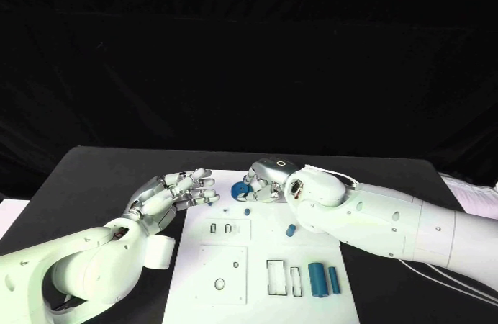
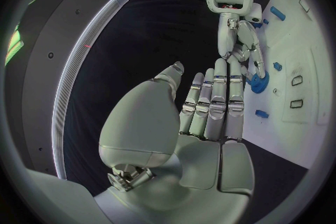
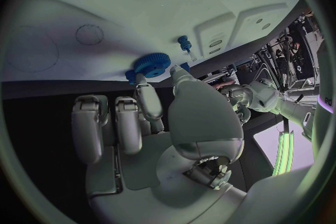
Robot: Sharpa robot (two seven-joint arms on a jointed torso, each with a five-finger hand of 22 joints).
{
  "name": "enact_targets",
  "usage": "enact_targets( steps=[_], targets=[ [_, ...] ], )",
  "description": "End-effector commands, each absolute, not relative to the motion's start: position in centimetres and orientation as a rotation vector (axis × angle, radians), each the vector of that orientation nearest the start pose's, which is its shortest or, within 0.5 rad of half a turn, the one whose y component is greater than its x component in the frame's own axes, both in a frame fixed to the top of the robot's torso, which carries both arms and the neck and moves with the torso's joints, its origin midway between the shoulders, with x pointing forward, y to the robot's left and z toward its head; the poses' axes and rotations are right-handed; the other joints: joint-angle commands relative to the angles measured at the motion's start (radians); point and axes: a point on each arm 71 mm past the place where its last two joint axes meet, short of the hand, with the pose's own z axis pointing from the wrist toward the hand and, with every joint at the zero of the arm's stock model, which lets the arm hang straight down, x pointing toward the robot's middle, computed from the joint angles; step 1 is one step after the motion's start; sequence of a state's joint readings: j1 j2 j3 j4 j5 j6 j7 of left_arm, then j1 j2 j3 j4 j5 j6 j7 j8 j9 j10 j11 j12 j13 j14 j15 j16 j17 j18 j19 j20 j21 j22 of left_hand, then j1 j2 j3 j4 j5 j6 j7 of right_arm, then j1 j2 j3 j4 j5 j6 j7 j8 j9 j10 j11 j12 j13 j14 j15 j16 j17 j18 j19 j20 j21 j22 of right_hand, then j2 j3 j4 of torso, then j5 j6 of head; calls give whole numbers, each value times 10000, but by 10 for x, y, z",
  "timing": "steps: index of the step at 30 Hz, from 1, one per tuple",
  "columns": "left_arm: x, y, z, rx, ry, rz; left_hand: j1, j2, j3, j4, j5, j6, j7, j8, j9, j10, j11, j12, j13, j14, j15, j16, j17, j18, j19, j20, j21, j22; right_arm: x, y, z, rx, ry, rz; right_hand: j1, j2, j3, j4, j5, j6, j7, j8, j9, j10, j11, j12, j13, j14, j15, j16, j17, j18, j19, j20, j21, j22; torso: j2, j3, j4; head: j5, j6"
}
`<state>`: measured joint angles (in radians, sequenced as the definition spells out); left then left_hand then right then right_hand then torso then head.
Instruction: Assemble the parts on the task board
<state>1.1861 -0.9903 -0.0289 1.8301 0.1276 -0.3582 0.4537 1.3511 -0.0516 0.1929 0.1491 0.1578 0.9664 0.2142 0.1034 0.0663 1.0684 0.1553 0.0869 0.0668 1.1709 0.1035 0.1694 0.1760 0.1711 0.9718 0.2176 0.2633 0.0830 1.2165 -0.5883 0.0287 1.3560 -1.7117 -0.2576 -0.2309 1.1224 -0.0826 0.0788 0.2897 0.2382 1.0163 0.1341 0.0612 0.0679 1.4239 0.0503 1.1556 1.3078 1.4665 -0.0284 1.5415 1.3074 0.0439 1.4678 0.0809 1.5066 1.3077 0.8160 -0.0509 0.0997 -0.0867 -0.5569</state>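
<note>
While our right robot hand (image 1: 272,182) pinches a blue gear (image 3: 148,64) at the far edge of the task board (image 1: 260,281), our left robot hand (image 1: 171,194) hovers beside the board, fingers spread, holding nothing; two blue cylinders (image 1: 324,279) lie near the board's near right corner.

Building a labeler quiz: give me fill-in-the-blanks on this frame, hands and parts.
1. The blue gear is pinched by the robot's ____ hand.
2. The left hand holds nothing; its fingers are ____.
3. The two blue cylinders lie on the white ____.
4. The table under the task board is ____ in colour.

Missing words: right; apart; task board; black
</note>
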Motion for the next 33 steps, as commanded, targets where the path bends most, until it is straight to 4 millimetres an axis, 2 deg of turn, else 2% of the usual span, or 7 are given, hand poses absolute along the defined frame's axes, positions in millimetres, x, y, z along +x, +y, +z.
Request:
enact_targets(
  steps=[1, 14, 18, 21, 24, 28, 33],
  targets=[
    [428, 194, -154, -12211, 13809, -17301, 89, 24, 7, -71, -43, 14, 55, -35, -5, -11, 68, -62, -7, 7, 38, -54, 11, 134, 26, 16, -69, -17, 522, -119, -162, -3225, 15855, 5034, -6, 49, -69, 6, 45, 10, -2, 23, -5, 83, -20, 61, 85, 918, 53, 45, 2017, -133, 298, 35, 36, 1242, -2, -3, -1, -8, -21],
    [429, 195, -154, -12212, 13791, -17285, 101, 31, 17, -82, -42, 15, 55, -41, -5, -11, 68, -68, -7, 9, 37, -62, 13, 134, 28, 16, -73, -21, 517, -127, -151, -2614, 14446, 5712, 251, 87, -144, -69, 280, 19, -7, 25, -8, 176, -26, 297, 252, 937, 52, 83, 2108, -159, 363, 31, 93, 1364, -9, 6, 18, -12, -9],
    [429, 196, -154, -12218, 13773, -17255, 101, 31, 17, -82, -42, 15, 55, -41, -5, -11, 68, -68, -7, 9, 37, -62, 13, 134, 28, 16, -73, -21, 512, -139, -143, -2130, 13800, 6481, 602, 112, -128, -191, 331, 52, -17, 26, -7, 169, -39, 279, 259, 933, 41, 77, 2094, -163, 375, 23, 105, 1389, -12, 6, -16, -3, -4],
    [429, 198, -154, -12218, 13734, -17229, 116, 37, 30, -101, -42, 22, 46, -46, -4, -1, 64, -75, -5, 13, 36, -76, 18, 135, 33, 16, -79, -27, 508, -157, -137, -1631, 13842, 7390, 1102, 31, -125, -442, 163, 65, -24, 27, -8, 135, -46, 212, 240, 925, 33, 62, 2062, -162, 368, 18, 102, 1385, -20, 11, -51, -5, 18],
    [429, 199, -154, -12208, 13697, -17225, 135, 55, 58, -129, -42, 64, 2, -44, 4, 47, 39, -75, 1, 27, 25, -102, 30, 137, 44, 11, -91, -40, 505, -179, -135, -983, 14313, 8146, 1885, -360, -156, -1016, 2, 85, -34, 30, -6, 99, -68, 169, 234, 926, 14, 65, 2072, -163, 368, 3, 103, 1395, -66, 36, -132, 14, 7],
    [432, 199, -155, -12195, 13669, -17239, 145, 78, 96, -156, -42, 137, -44, -34, 12, 132, 1, -70, 7, 59, 3, -133, 48, 141, 68, -2, -102, -56, 502, -218, -135, -156, 14979, 8583, 2678, -397, -6, -1574, -21, 186, -42, 52, 5, 91, -92, 171, 251, 930, -7, 73, 2097, -167, 372, -19, 108, 1413, -139, 81, -218, 16, 9],
    [435, 199, -157, -12191, 13670, -17256, 149, 88, 118, -168, -42, 179, -55, -29, 15, 182, -15, -68, 9, 81, -9, -148, 59, 142, 85, -12, -106, -63, 496, -255, -141, 386, 15339, 8377, 2904, -404, 32, -1761, -49, 260, -47, 55, 7, 90, -100, 153, 246, 933, -12, 78, 2111, -169, 374, -24, 110, 1421, -196, 164, -315, 4, 7]
  ],
)
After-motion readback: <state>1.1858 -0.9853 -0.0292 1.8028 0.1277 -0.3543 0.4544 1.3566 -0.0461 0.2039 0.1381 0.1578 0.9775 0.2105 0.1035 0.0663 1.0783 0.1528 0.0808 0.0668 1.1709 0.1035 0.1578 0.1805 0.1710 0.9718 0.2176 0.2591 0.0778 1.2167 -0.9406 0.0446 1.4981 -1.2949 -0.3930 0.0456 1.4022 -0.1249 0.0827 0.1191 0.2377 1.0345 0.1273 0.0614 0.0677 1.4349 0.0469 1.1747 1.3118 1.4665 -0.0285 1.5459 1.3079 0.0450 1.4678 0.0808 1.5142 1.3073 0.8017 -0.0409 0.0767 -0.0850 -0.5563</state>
